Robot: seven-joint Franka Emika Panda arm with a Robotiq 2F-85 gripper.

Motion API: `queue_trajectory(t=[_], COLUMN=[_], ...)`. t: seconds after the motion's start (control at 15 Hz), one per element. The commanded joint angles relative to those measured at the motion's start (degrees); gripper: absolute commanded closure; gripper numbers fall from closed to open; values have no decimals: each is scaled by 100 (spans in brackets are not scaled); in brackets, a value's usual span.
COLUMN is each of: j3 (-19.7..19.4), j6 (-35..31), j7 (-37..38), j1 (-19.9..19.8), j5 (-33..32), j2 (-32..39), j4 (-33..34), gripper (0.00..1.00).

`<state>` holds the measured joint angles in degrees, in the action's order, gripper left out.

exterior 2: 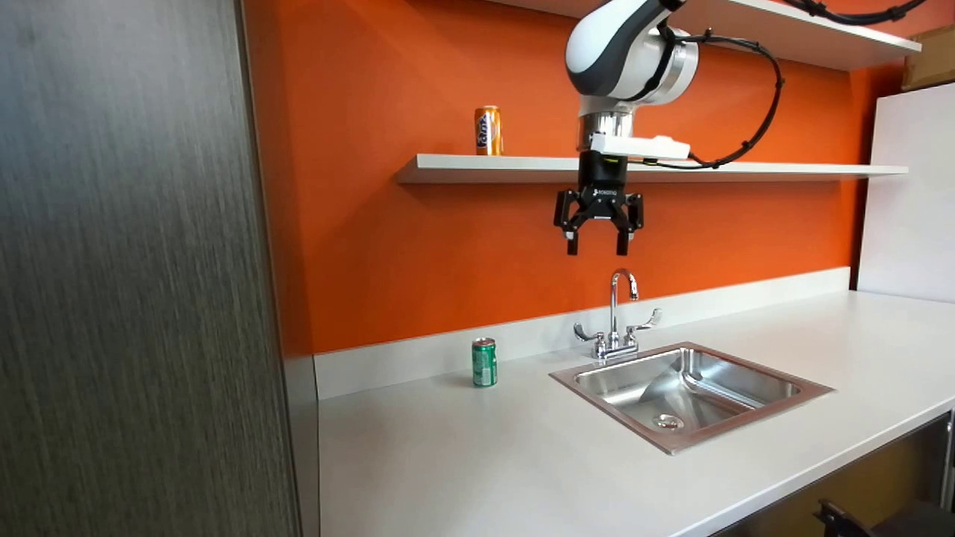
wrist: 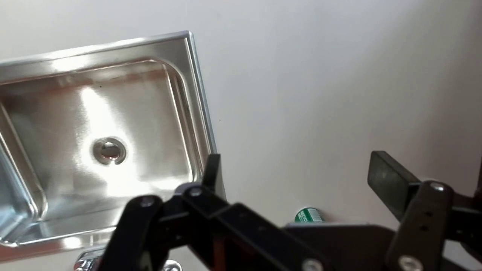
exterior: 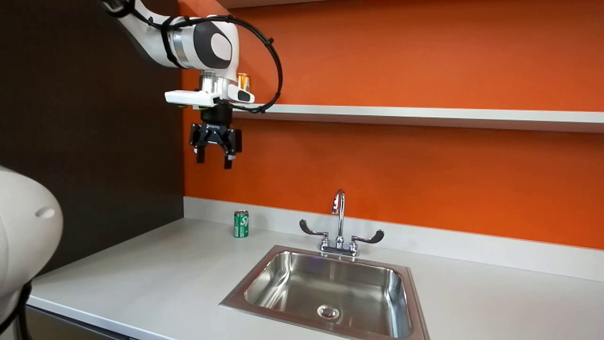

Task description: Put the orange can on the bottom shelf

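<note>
The orange can [exterior 2: 489,131] stands upright on the bottom shelf [exterior 2: 500,170], near its end by the dark panel. In an exterior view the orange can [exterior: 244,81] is partly hidden behind the arm's wrist, and the white bottom shelf [exterior: 424,113] runs along the orange wall. My gripper [exterior: 214,159] is open and empty, pointing down in front of the shelf with its fingertips below shelf height. In an exterior view the gripper [exterior 2: 597,245] is apart from the can, on the faucet side of it. In the wrist view the gripper [wrist: 295,169] has nothing between its fingers; the orange can is out of view there.
A green can [exterior: 241,224] stands on the counter [exterior 2: 418,447] by the backsplash, left of the sink [exterior: 415,302]. The faucet [exterior 2: 614,313] rises behind the sink. A dark panel [exterior: 94,132] bounds one side. An upper shelf [exterior 2: 806,30] hangs above.
</note>
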<state>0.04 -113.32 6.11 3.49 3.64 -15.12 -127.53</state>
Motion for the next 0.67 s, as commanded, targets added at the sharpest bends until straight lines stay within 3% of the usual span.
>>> queue_trajectory(t=[0.0, 0.6], j3=[-52, -96], j6=[-127, -39], j7=[-436, -500], j1=[-168, -224], j5=[-158, -173], j2=[-76, 10], j4=[-92, -23], gripper=[0, 0])
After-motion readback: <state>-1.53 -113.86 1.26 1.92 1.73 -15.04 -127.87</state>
